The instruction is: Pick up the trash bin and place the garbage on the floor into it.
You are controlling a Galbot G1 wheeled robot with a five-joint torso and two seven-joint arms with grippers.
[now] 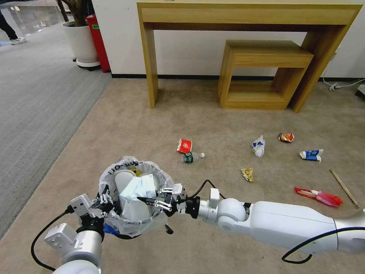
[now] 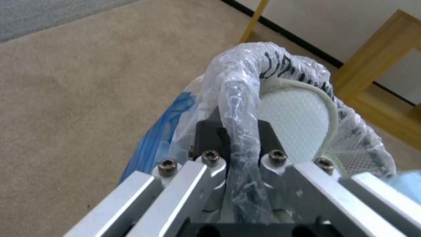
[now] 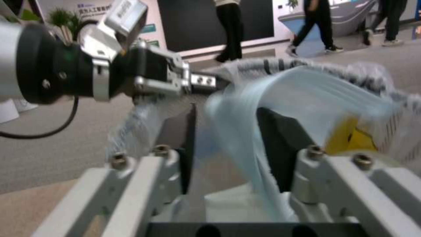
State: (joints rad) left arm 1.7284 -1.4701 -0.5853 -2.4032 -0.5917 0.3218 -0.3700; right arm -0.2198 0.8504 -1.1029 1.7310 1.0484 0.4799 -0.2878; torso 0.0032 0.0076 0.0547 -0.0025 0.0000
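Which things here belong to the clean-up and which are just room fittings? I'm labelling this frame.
Job: trash bin gripped by left gripper; slippers, pale blue tissue under right gripper; red cup, bottle, carton, wrappers, red packet, stick.

Not: wooden desk, stool, planter.

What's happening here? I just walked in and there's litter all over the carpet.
The robot is tidying up. Its left pincer grips the rim of the trash bin, held above the beige carpet. The right pincer is over the bin's mouth with the pale blue tissue between its fingers. A white slipper is already inside. A red paper cup, a small bottle and wrappers lie on the floor.
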